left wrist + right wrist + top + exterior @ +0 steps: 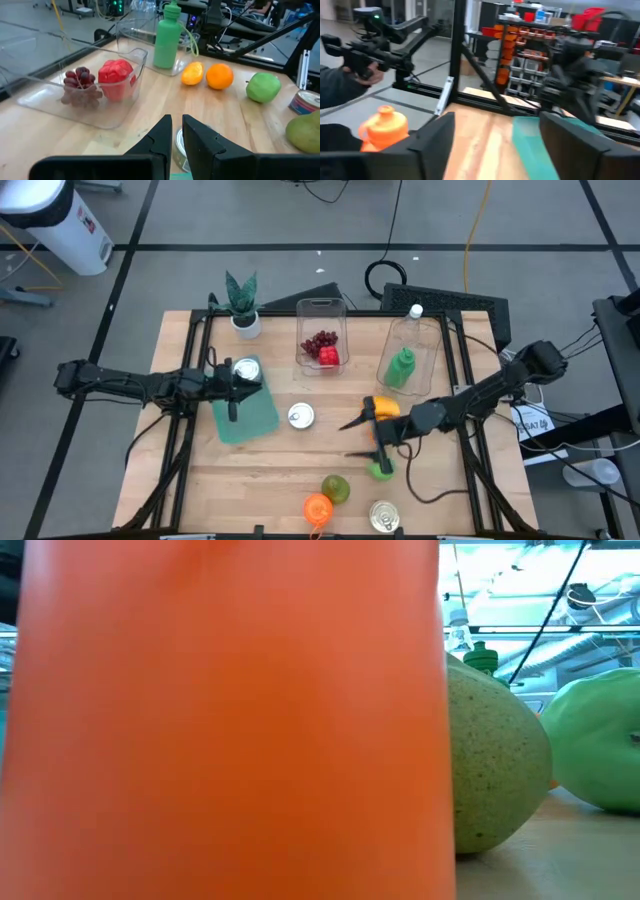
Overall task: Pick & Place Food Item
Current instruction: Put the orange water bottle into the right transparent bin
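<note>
In the high view my right gripper (360, 436) is open above the wood, between an orange-yellow fruit (385, 407) toward the far edge and a green apple (381, 468) toward the near edge; I cannot tell if it touches either. My left gripper (232, 398) waits over the green mat (250, 418) beside a can (245, 369), its fingers (165, 131) almost together. The left wrist view shows a yellow fruit (192, 73), an orange (220, 76) and the apple (263, 86) resting on the table. A clear bin (322, 320) holds grapes (318, 340) and a red item (330, 358).
A second clear bin (425, 340) holds a green bottle (401, 367). A can (300, 415) stands mid-table. Near the front edge are a pear (335, 488), an orange bottle (317, 508) and a can (384, 517). A potted plant (243, 305) is at the far left. A person's hand (367, 75) shows beyond the table.
</note>
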Motion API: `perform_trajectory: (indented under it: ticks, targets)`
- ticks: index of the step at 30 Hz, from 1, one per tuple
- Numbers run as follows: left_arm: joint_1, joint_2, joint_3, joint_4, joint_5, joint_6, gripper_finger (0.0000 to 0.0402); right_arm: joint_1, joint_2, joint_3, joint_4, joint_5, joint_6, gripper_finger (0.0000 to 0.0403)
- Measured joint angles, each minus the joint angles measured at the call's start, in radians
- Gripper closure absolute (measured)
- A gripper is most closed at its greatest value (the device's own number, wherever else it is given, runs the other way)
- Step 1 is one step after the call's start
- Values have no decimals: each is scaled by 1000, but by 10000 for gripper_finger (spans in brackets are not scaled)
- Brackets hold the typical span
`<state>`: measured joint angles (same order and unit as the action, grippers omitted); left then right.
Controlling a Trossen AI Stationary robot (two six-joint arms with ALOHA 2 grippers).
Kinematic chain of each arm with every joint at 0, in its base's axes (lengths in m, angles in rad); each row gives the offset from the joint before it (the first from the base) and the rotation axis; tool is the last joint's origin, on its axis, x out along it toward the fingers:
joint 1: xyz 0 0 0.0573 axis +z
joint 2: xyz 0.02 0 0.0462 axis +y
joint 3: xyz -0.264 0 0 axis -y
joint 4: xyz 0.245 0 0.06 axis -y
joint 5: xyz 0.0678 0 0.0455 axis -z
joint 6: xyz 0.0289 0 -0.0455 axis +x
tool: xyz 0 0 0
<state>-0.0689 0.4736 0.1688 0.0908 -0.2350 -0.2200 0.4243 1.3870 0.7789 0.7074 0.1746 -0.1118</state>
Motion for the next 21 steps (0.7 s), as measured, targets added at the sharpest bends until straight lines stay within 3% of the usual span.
perform_trajectory:
  ticks: [6,11,21]
  targets:
    - [0,0,0,-7,0,-27,350,29,125,112,1,-81,52,38]
    - [0,0,0,-6,-9,-11,350,35,182,152,43,-161,142,9]
    - [1,0,0,-10,-9,15,350,129,349,247,130,32,205,5]
